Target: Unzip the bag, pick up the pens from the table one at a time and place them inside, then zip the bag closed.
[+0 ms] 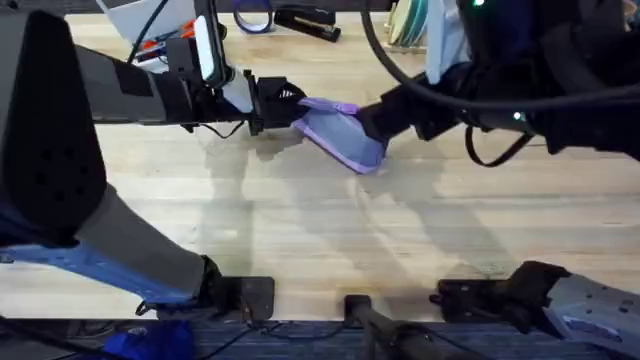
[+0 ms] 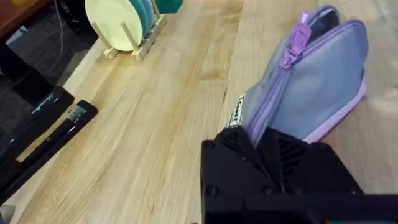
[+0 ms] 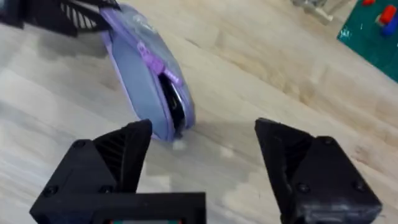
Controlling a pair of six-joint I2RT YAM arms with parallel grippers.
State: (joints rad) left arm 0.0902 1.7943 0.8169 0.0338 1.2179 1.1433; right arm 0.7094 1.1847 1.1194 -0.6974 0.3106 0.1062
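The lavender bag (image 1: 340, 132) is held just above the light wooden table (image 1: 320, 230), its zipper running along the top. My left gripper (image 1: 288, 108) is shut on the bag's left end; in the left wrist view its black fingers (image 2: 292, 152) pinch the fabric by a small white label, and the bag (image 2: 311, 87) stretches away from them. At the far end the zipper is parted a little, showing a dark gap (image 3: 171, 99). My right gripper (image 3: 199, 162) is open just short of that end of the bag (image 3: 134, 68), touching nothing. The pens are at the back left, partly hidden by my left arm.
A black stapler (image 2: 43, 130) and a wooden rack of pale plates (image 2: 121, 25) stand at the back of the table. A blue tape ring (image 1: 252, 15) lies near the back edge. A green mat (image 3: 373, 31) sits off to one side.
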